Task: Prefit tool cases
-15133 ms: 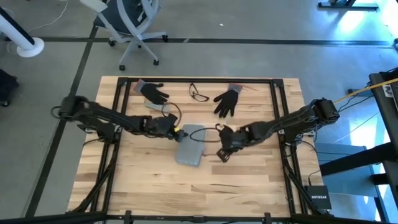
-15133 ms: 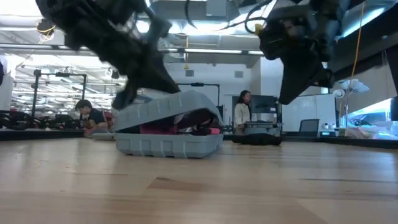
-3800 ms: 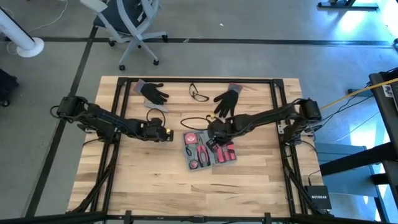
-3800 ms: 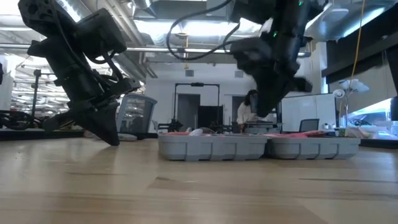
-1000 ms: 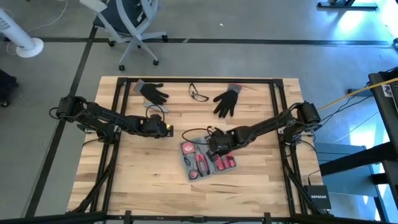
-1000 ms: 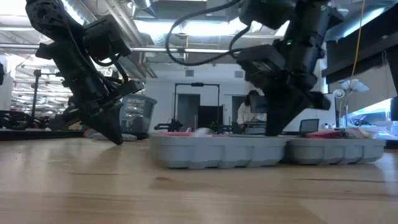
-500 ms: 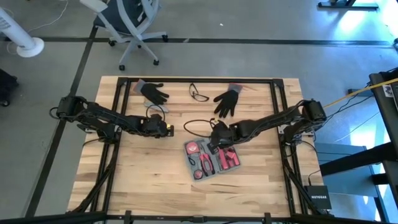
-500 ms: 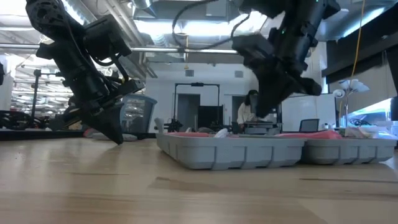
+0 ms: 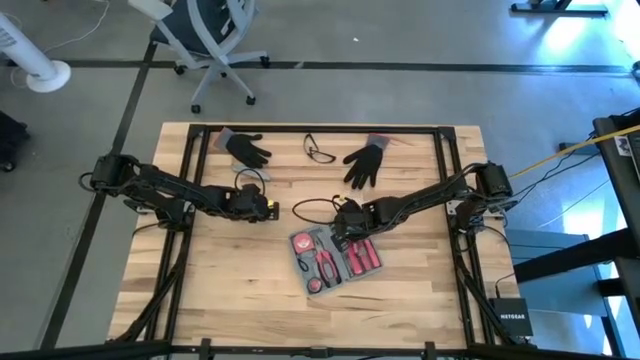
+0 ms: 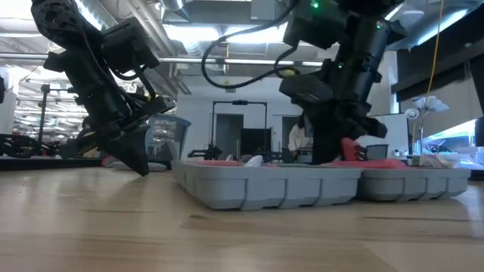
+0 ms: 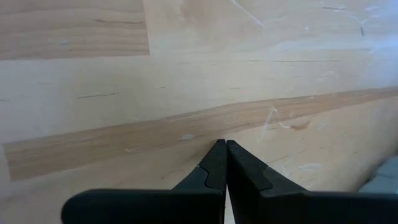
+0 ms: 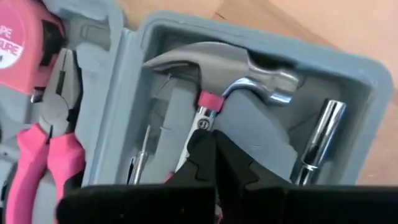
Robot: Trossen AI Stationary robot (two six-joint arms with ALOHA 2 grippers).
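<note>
Overhead, tool case (image 9: 334, 257) lies open; only right wrist view shows right gripper (image 12: 214, 138) clenched over hammer (image 12: 219, 71). Left gripper (image 11: 222, 147) clenched above bare table (image 11: 186, 74).

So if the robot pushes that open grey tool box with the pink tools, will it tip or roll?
Probably neither. The tool case lies open and flat on the table, so it would likely slide. It looks like stiff plastic, so it shouldn't flop. With a metal hammer and pliers inside, it's probably heavy for its size.

Overhead, table-level, two wrists — close.
</note>
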